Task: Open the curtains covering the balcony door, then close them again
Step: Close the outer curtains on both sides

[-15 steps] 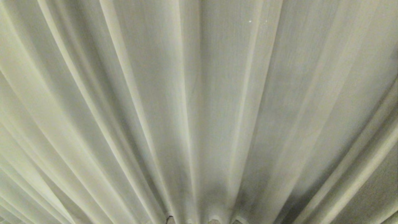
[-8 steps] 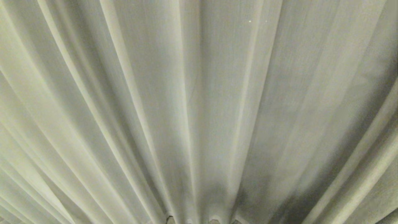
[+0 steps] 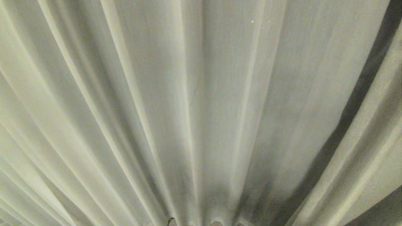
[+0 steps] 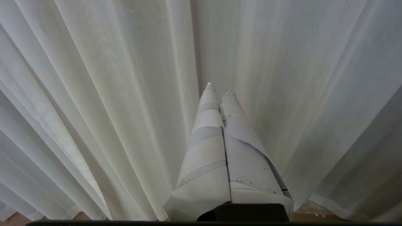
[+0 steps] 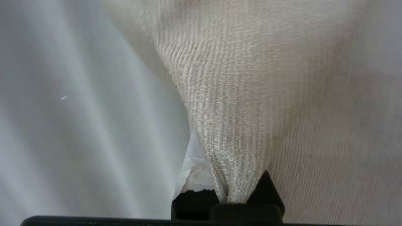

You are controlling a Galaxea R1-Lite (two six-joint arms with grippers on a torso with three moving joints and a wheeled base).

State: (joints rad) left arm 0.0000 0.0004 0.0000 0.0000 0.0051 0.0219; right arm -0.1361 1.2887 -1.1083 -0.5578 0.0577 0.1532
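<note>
No writing is seen. Curtains fill the view; right gripper pinches a fold, left gripper is pressed together.

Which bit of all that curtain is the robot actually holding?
Cream pleated curtains fill the view. Near their right side, the right gripper is shut on one bunched fold of coarse woven fabric. Its neighbours hang in smooth pleats; this fold narrows to a pinched point.

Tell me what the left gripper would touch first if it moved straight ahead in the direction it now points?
Most likely the curtains. The left gripper is shut, empty, and aimed at a pleat fold; nothing else lies between, though the gap is hard to judge.
</note>
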